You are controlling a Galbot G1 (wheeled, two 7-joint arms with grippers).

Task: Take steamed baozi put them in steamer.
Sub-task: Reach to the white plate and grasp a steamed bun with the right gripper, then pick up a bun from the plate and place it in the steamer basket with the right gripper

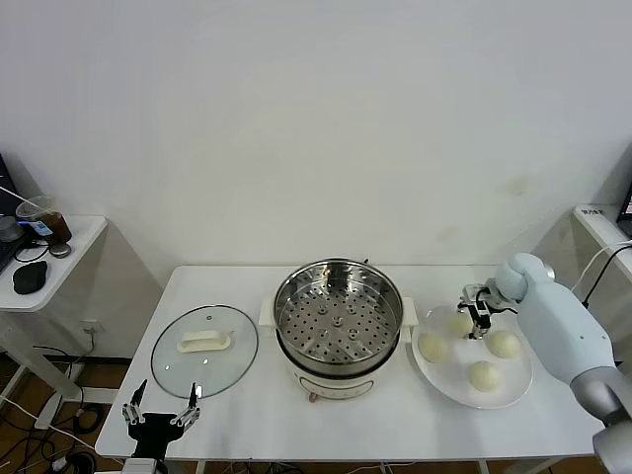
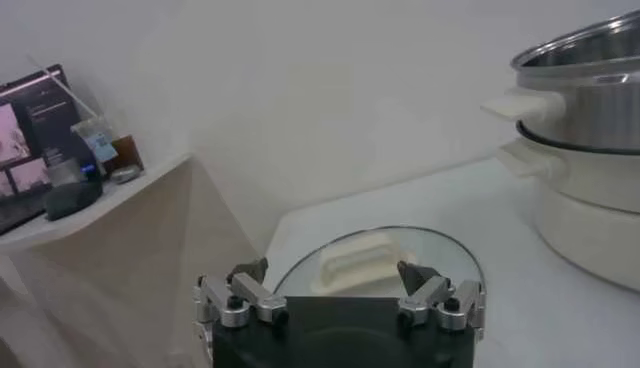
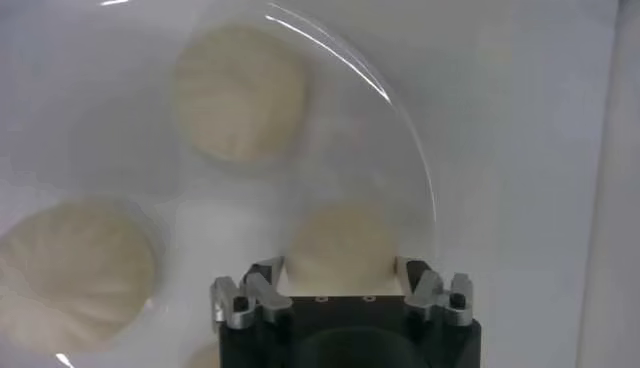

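On the white surface (image 1: 247,415), the round shiny stainless-steel steamer (image 1: 338,314) with its perforated tray sits at the centre, still holding no buns. At its three o'clock lies a flat white plate (image 1: 444,385) carrying four small cream-white dome-shaped steamed baozi. The right pincer (image 1: 478,314) is down over the bun at the plate's twelve o'clock (image 1: 459,321); in the right wrist view its two fingers flank that bun (image 3: 340,245) on either side, near its flanks — whether they already press the dough I cannot tell. The other three buns lie at nine (image 1: 434,347), three (image 1: 504,344) and six o'clock (image 1: 484,375) on the plate.

The step in hand looks like the first pick — closing on a bun. Next would come a gentle squeeze, a straight lift clear of the plate, then a carry toward nine o'clock over the steamer's rim and a release onto the tray.

The left pincer (image 1: 161,413) waits spread wide at the surface's near edge, just beside the round glass lid (image 1: 204,351) at the steamer's nine o'clock.
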